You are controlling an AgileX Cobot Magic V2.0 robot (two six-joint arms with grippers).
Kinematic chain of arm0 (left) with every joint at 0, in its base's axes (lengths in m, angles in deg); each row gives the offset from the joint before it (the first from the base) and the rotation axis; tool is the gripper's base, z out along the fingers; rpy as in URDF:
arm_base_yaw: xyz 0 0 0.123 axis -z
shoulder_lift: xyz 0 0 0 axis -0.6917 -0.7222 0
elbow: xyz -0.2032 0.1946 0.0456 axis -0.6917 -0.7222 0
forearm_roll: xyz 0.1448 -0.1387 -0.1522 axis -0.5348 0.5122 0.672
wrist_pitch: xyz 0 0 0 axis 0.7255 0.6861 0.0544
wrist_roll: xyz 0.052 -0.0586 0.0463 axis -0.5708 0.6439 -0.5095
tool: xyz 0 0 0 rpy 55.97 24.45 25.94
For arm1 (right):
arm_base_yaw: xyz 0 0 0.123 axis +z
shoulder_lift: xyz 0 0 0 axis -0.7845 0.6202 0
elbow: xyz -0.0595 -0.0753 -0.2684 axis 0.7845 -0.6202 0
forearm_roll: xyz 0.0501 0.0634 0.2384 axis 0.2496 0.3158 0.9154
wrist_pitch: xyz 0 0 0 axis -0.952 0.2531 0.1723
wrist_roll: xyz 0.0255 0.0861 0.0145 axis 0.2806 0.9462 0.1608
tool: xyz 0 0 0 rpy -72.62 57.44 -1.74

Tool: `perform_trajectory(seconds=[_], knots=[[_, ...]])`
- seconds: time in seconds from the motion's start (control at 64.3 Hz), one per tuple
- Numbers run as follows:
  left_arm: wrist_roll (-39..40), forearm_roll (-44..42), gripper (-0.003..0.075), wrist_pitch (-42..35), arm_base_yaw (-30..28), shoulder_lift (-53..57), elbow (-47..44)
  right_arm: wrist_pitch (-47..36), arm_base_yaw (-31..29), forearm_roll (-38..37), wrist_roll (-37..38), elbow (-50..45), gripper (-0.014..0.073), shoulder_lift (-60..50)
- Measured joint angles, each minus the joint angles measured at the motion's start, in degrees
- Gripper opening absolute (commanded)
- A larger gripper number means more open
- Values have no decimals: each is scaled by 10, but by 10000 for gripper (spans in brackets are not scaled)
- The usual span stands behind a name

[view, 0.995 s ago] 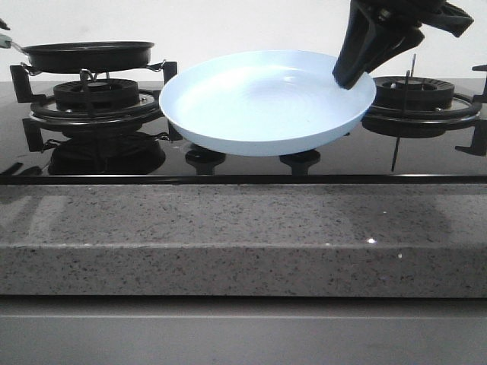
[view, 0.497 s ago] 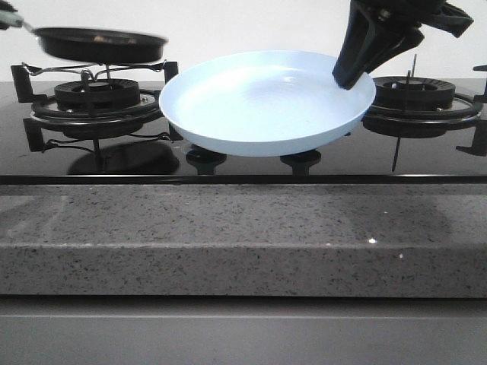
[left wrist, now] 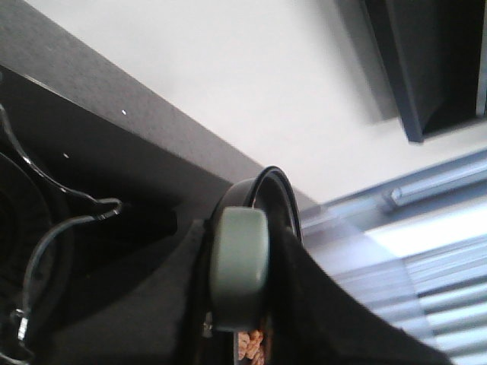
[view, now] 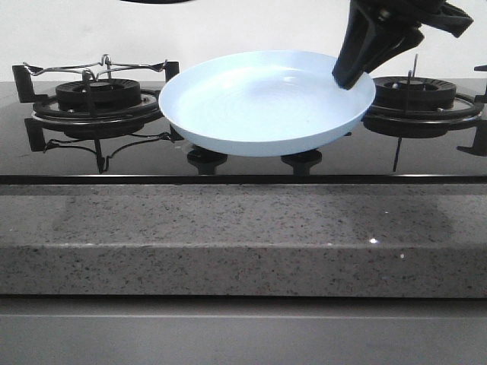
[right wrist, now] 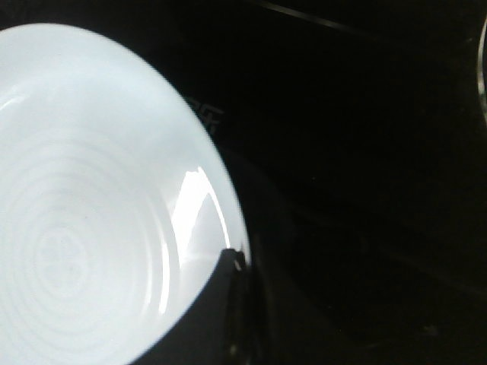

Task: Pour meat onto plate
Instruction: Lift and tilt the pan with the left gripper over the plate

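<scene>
Pale blue and glossy, one round plate sits tilted toward the camera at the middle of the black glass stove, between two burners: one on the left with a bare wire support over it, one on the right. The right end effector pinches the plate's far right rim, one black finger lying over the inside edge; the right wrist view shows that finger pressed against the rim beside the plate's ringed inner surface. The plate holds nothing. At the very top of the front view, a sliver of one black pan shows above the left burner. In the left wrist view the left end effector is clamped on the pan's grey-green handle, the pan's dark rim curving behind it. A few reddish-brown bits of meat peek out just below the handle; I cannot count them. A speckled grey stone bench fronts the stove.
</scene>
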Motion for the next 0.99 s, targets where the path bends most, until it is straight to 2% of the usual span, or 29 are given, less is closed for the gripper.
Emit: perform_trajectory(seconds=[0.233,0.435,0.606,0.855,0.995], knots=[[-31,-58,-20,-35,105,39,-4,0,0,0,0,0,-60,0],[-51,-121,-20,-98,163,64,-4,0,0,0,0,0,-60,0],[-54,-230,-20,-146,216,100,10,0,0,0,0,0,-60,0],[-55,-393,-20,-238,332,164,19,0,0,0,0,0,-60,0],[-55,-476,-20,-265,390,180,19,0,0,0,0,0,-60,0]])
